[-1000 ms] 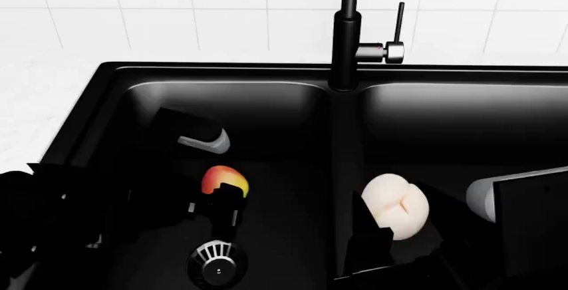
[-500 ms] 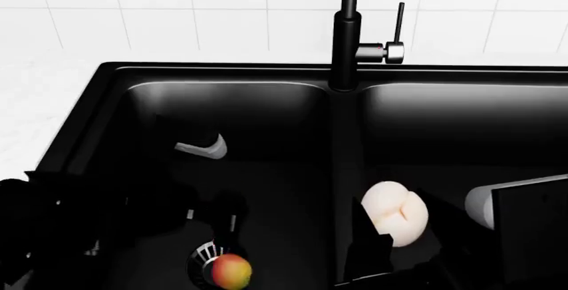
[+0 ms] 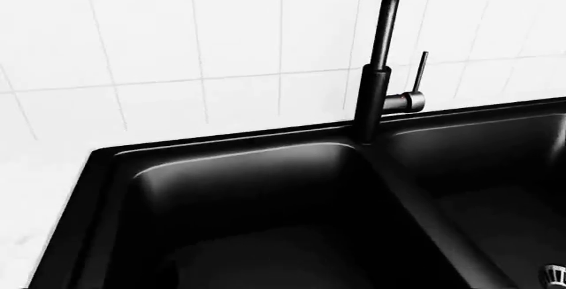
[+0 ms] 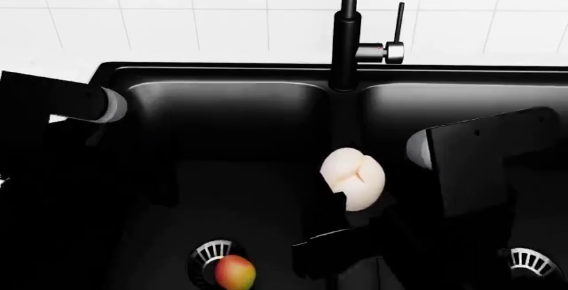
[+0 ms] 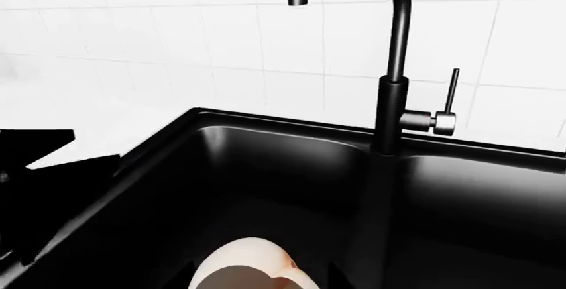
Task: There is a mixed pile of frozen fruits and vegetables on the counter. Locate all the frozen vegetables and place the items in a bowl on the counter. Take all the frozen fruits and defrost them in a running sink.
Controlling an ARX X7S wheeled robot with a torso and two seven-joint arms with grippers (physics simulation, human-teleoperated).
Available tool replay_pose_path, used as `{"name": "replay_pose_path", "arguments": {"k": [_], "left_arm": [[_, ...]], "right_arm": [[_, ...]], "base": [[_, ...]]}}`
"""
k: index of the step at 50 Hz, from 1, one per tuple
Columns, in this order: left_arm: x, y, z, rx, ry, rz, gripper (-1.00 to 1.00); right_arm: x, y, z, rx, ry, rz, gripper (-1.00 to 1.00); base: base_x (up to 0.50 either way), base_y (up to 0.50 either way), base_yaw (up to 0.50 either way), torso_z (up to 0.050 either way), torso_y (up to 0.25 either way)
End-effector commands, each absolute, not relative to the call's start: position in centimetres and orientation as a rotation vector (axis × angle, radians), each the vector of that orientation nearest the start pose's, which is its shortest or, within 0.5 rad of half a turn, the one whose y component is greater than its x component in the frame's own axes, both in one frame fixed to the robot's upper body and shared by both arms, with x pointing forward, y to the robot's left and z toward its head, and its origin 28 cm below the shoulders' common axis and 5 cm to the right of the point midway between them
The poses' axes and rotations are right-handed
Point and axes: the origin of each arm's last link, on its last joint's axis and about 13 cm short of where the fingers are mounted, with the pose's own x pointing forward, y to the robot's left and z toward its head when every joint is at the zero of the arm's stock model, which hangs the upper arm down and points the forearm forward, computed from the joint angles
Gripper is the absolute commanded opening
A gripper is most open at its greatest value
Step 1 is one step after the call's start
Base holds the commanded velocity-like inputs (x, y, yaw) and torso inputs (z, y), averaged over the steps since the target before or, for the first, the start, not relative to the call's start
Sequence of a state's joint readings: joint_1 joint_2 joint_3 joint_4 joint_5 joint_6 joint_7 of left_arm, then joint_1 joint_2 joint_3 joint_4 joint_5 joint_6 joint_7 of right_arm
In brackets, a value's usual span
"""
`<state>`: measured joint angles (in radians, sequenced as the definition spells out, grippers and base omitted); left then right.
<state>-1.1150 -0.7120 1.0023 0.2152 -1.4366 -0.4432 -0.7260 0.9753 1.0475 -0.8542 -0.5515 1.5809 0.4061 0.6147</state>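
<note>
The red-and-yellow fruit (image 4: 234, 272) lies loose on the floor of the left basin of the black sink (image 4: 222, 77), against the silver drain strainer (image 4: 209, 253). My right gripper (image 4: 353, 193) is shut on the pale cream fruit (image 4: 353, 175) and holds it over the divider between the basins. That fruit also shows in the right wrist view (image 5: 252, 266). My left arm (image 4: 62, 110) is raised over the sink's left rim. Its jaws are lost in black in both views. The vegetables and the bowl are out of view.
The tall black faucet (image 4: 346, 30) with its side lever (image 4: 397, 37) stands behind the divider; no water shows. The right basin has its own strainer (image 4: 531, 263). White counter (image 4: 36, 70) lies left of the sink, and a white tiled wall (image 4: 177, 10) stands behind it.
The red-and-yellow fruit left my left gripper and dropped to the left drain. My left arm then rose and drew back left. My right gripper carried the cream fruit left, up over the divider.
</note>
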Motion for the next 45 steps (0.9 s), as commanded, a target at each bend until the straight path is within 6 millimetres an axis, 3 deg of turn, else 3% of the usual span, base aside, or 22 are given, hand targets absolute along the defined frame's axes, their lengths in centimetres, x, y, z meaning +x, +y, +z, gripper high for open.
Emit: {"name": "replay_pose_path", "arguments": {"k": [1, 5, 9, 22, 31, 45], "left_arm": [[23.6, 20.1, 24.5, 0.043, 0.049, -0.179, 1.00], [22.6, 20.4, 25.2, 0.021, 0.026, -0.183, 1.00], [23.1, 20.7, 24.7, 0.039, 0.033, -0.159, 1.00], [22.9, 21.4, 25.4, 0.001, -0.005, -0.125, 1.00], [23.1, 21.3, 25.2, -0.009, -0.002, -0.136, 1.00], [22.3, 22.0, 25.5, -0.004, -0.009, -0.146, 1.00]], "right_arm": [[24.4, -11.1, 24.8, -0.062, 0.222, 0.507, -1.00], [25.8, -9.3, 25.1, -0.093, 0.252, 0.552, -1.00], [26.9, -7.0, 24.2, -0.124, 0.310, 0.623, -1.00], [29.5, -3.3, 21.9, -0.251, 0.400, 0.727, -1.00], [31.5, -0.4, 20.2, -0.245, 0.466, 0.779, -1.00], [33.2, 1.7, 17.4, -0.199, 0.570, 0.792, -1.00]], "base": [[0.00, 0.00, 0.00, 0.000, 0.000], [0.00, 0.00, 0.00, 0.000, 0.000], [0.00, 0.00, 0.00, 0.000, 0.000], [0.00, 0.00, 0.00, 0.000, 0.000], [0.00, 0.00, 0.00, 0.000, 0.000], [0.00, 0.00, 0.00, 0.000, 0.000]]}}
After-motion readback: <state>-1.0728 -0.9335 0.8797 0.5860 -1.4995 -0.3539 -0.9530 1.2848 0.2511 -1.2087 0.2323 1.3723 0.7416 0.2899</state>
